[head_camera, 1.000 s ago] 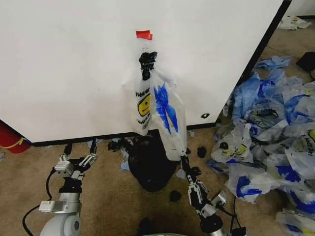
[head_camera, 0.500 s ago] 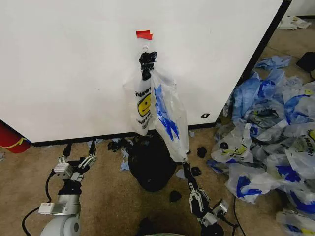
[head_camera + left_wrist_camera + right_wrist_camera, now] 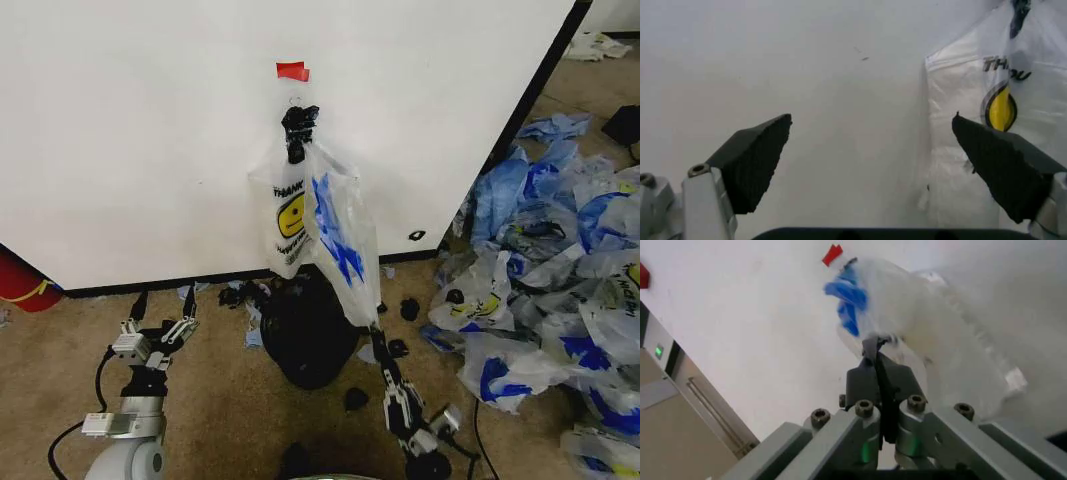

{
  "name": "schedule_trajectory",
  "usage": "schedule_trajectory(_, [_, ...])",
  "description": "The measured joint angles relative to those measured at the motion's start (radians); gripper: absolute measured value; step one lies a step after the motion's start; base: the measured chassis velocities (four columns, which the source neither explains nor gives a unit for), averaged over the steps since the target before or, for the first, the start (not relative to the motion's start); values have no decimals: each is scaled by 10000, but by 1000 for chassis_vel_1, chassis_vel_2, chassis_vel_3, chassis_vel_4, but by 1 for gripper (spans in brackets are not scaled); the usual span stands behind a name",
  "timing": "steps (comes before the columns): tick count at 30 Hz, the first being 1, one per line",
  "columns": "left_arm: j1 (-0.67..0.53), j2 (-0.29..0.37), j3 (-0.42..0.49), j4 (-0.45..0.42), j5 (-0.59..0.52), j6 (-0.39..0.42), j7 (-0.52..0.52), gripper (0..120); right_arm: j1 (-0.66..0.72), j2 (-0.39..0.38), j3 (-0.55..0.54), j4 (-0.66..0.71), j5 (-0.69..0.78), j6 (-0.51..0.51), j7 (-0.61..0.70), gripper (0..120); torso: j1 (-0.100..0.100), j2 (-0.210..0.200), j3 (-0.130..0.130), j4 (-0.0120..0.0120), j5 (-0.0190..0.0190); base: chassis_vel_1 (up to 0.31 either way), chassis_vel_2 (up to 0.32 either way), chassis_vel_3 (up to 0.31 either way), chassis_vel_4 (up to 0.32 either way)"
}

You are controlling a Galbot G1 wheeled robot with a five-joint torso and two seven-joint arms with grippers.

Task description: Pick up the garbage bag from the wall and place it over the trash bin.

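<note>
The garbage bag (image 3: 340,245) is being held at its lower corner by the right gripper (image 3: 377,328), whose fingers are being kept pressed together on the thin plastic; in the right wrist view the same pinch (image 3: 875,351) is being shown with the bag's whitish body and blue patch (image 3: 847,300) spreading away from the closed fingertips. The bag is being stretched out from the wall (image 3: 150,130), its top being kept at the black knot (image 3: 297,128) of the bunch of smiley bags (image 3: 285,215) hanging just below the red tape piece (image 3: 292,71). The trash bin (image 3: 305,335) is being left standing on the floor (image 3: 220,400) against the black base strip, directly beneath the hanging bags and just beside the right gripper. The left gripper (image 3: 161,325) is being held up off the floor, well apart from the bin on the robot's left, with its fingers spread wide and nothing between them; in the left wrist view its two dark pads (image 3: 753,160) are being shown far apart, facing the wall and the printed bag (image 3: 993,100). A heap of loose bags (image 3: 560,290) is being left lying on the floor to the right.
</note>
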Motion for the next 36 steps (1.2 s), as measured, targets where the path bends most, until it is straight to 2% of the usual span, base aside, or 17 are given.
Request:
schedule_trajectory(7, [72, -67, 4, -35, 73, 2, 9, 94, 1780, -516, -573, 13, -60, -655, 1094, 0, 0, 0, 1, 0, -1, 0, 0, 0, 0])
schedule_trajectory(16, [56, -14, 70, -212, 78, 136, 11, 94, 3379, -848, -1083, -432, 64, -1110, 1781, 0, 0, 0, 1, 1, 1, 0, 0, 0, 0])
schedule_trajectory(24, [254, 17, 422, -1064, -174, 655, -22, 94, 4301, -1022, -1497, -1069, 265, -1240, 1840, 0, 1, -2, 1, 1, -2, 0, 0, 0, 0])
schedule_trajectory(29, [405, 342, 1090, -2076, -891, 1454, -305, 94, 4535, -1032, -1623, -1202, 325, -1276, 1894, 0, 0, -2, 0, -1, -2, 0, 0, 0, 0])
schedule_trajectory(31, [556, 740, 1758, -2835, -1763, 2142, -605, 93, 4599, -1100, -1732, -1202, 334, -1306, 1907, 0, 0, -2, -1, -1, -2, 0, 0, 0, 0])
schedule_trajectory(32, [556, 740, 1758, -2835, -1763, 2142, -605, 93, 4599, -1100, -1732, -1202, 334, -1306, 1907, 0, 0, -2, -1, -1, -2, 0, 0, 0, 0])
schedule_trajectory(36, [460, 1510, 2792, -3734, -3227, 3325, -1057, 92, 4723, -1204, -1993, -1087, 334, -1389, 1969, 0, 0, -2, 0, -1, -1, 0, 0, 0, 0])
